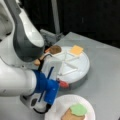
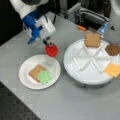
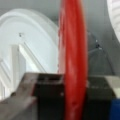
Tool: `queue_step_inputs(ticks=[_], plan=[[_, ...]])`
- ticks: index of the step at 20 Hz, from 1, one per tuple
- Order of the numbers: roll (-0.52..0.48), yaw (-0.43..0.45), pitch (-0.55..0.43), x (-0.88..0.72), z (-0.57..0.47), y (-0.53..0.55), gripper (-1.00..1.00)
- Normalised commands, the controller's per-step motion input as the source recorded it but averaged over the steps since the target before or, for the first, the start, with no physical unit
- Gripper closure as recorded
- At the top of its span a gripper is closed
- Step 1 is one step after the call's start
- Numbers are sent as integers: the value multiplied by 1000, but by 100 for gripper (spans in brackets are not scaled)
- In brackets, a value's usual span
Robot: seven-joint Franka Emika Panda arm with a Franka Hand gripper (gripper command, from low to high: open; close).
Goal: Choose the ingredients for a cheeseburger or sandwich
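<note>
My gripper (image 2: pixel 48 42) is shut on the red tomato disc (image 2: pixel 51 50), which hangs edge-down between the divided white tray (image 2: pixel 82 75) and the white paper plate (image 2: pixel 27 80). The wrist view shows the tomato (image 3: pixel 73 62) on edge, pinched between the fingers. On the plate lies the sandwich: a tan bread square (image 2: pixel 35 71) with green lettuce (image 2: pixel 45 76) on top. In the tray sit a second bread square (image 2: pixel 92 40), a dark-brown patty (image 2: pixel 113 49) and a yellow cheese square (image 2: pixel 113 69). In a front view the tomato (image 1: pixel 63 84) peeks out beside the arm.
The divided tray (image 1: pixel 82 72) stands on the grey table, with the paper plate (image 1: pixel 60 105) just in front of it. Metal gear (image 2: pixel 87 15) and an orange piece (image 2: pixel 81 28) lie behind the tray. A dark perforated mat (image 2: pixel 15 110) borders the table's bottom left.
</note>
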Motion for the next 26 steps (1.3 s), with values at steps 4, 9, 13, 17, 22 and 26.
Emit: queue_step_inputs(ticks=[4,9,13,17,22,26], plan=[[-70,350,108,732,-104,-375,100],[-100,356,117,629,-17,-332,100],[-118,363,125,595,-24,-267,100],[-93,327,106,498,-87,-131,100],[-158,294,43,333,-138,-24,100],[-196,274,65,159,-105,-44,100]])
